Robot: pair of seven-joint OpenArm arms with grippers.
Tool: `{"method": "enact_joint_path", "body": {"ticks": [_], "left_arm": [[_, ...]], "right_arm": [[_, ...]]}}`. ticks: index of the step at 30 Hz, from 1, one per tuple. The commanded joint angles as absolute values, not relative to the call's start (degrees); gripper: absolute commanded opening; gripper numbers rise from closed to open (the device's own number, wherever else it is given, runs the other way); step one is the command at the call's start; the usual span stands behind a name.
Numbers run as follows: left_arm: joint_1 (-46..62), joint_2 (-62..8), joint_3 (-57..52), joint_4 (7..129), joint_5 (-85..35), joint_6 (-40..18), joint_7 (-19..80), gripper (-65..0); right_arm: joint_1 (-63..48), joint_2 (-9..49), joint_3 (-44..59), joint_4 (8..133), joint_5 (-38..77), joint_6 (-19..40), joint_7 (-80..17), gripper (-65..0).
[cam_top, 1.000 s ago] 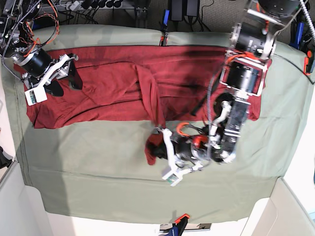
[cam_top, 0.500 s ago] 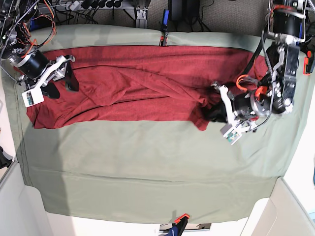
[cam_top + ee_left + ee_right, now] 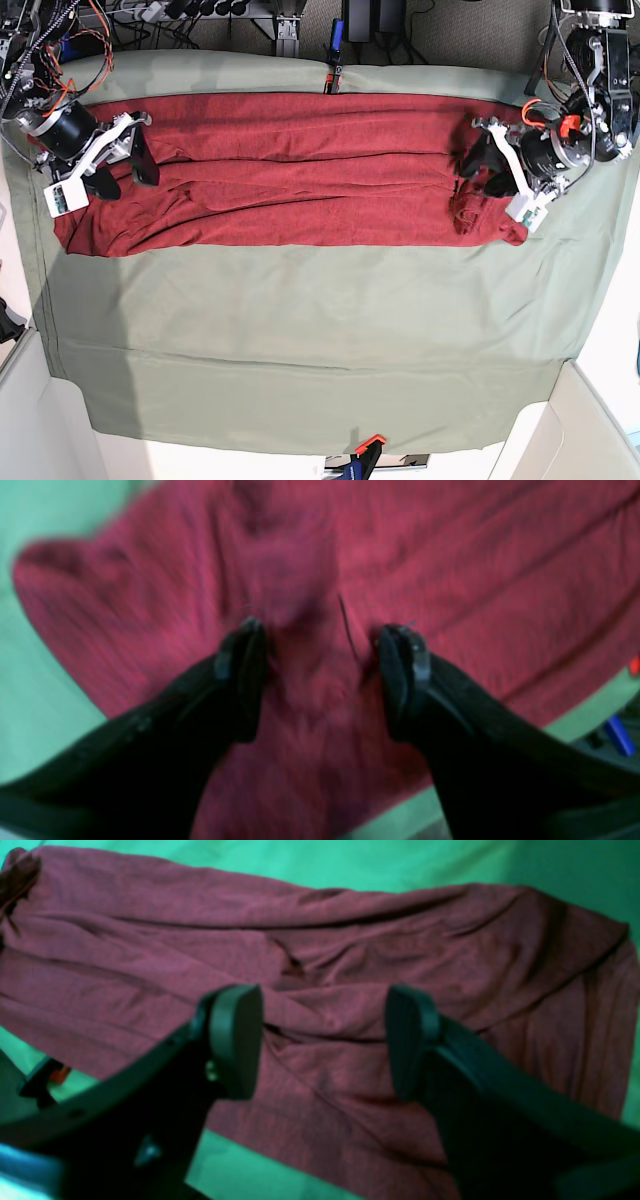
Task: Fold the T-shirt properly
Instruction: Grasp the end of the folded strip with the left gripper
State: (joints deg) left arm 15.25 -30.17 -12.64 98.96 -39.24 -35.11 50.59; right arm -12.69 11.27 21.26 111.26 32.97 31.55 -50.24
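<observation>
T-shirt (image 3: pixel 300 170) lies as a long dark red band across the far half of the tabletop, on the pale green cloth sheet (image 3: pixel 300 340), running nearly from one side to the other. Base view alone gives the whole layout: right gripper (image 3: pixel 122 168) over the shirt's end at view-left, left gripper (image 3: pixel 478 168) over the opposite end at view-right, a small bunched lump of fabric just under and beside it. Wrist views add the detail the overhead lacks. Left wrist view, blurred: left gripper (image 3: pixel 320 675) has its jaws spread wide, a raised ridge of T-shirt (image 3: pixel 450 580) between the two fingers (image 3: pixel 245 675); whether the pads touch the fabric cannot be told, but nothing is pinched. Right wrist view: right gripper (image 3: pixel 322 1040) also has its jaws well apart, closed on nothing, above the wrinkled T-shirt (image 3: pixel 350 965), long creases running sideways, green sheet (image 3: pixel 350 865) beyond. Against the earlier frames: a second ago the left arm was out over the middle of the sheet with a strip of shirt drawn toward the near edge; half a second ago it was partway back with the fabric gathered at its jaws; now the shirt is stretched out straight and the jaws have let go. Right gripper has barely shifted throughout. A blue and orange clip (image 3: pixel 333 68) sits at the sheet's far edge.
</observation>
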Motion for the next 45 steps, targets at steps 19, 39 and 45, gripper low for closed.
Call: {"method": "enact_joint_path", "body": {"ticks": [19,39,45], "left_arm": [[14.2,-31.2,-32.6,86.8,-50.5,-34.2,47.4,-27.2],[13.5,-28.2,-30.0,71.1,-65.8,-40.0,52.6,-27.2],[9.9,-27.5,-24.0,71.1,-64.8,-40.0,53.5,-27.2]], "right_arm": [[-12.3,11.7,21.5,112.3,33.9,31.7,-48.8,-26.8],[-12.3,11.7,21.5,112.3,34.1,31.5,-49.5,-26.8],[-12.3,11.7,21.5,112.3,34.1,31.5,-49.6,-26.8]]}}
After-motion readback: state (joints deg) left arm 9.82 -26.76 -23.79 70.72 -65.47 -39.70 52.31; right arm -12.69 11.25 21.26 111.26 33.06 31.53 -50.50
